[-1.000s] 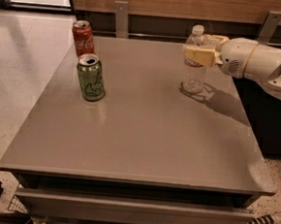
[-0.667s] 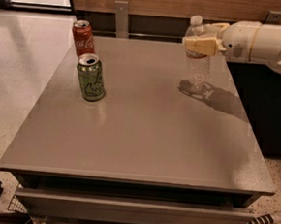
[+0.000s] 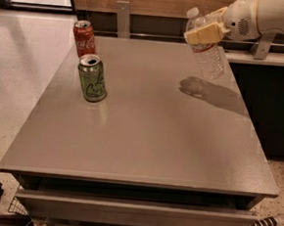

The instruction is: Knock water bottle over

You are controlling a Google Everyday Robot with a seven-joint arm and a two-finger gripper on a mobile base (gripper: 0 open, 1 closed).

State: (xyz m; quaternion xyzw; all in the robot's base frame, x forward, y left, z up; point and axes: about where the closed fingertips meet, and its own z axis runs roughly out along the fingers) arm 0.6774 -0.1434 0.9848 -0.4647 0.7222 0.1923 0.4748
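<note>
Grey matte table point(image 3: 144, 149) is no longer stood upon at its far right: above it the cream two-finger tool point(image 3: 203, 30) has been raised, pinching the clear ribbed plastic water bottle point(image 3: 211, 61) aloft and tilted. Lifted, not toppled; the task is judged unfinished.

The gripper point(image 3: 205, 32) is at upper right, above the far right part of the table point(image 3: 154, 140), its fingers clamped on the upper body of the water bottle point(image 3: 210, 61). The bottle hangs clear of the tabletop, tilted, cap toward the upper left. Its shadow point(image 3: 210, 92) lies directly below the gripper. The green can point(image 3: 92, 79) and red cola can point(image 3: 84, 38) stand upright well to the gripper's left.
</note>
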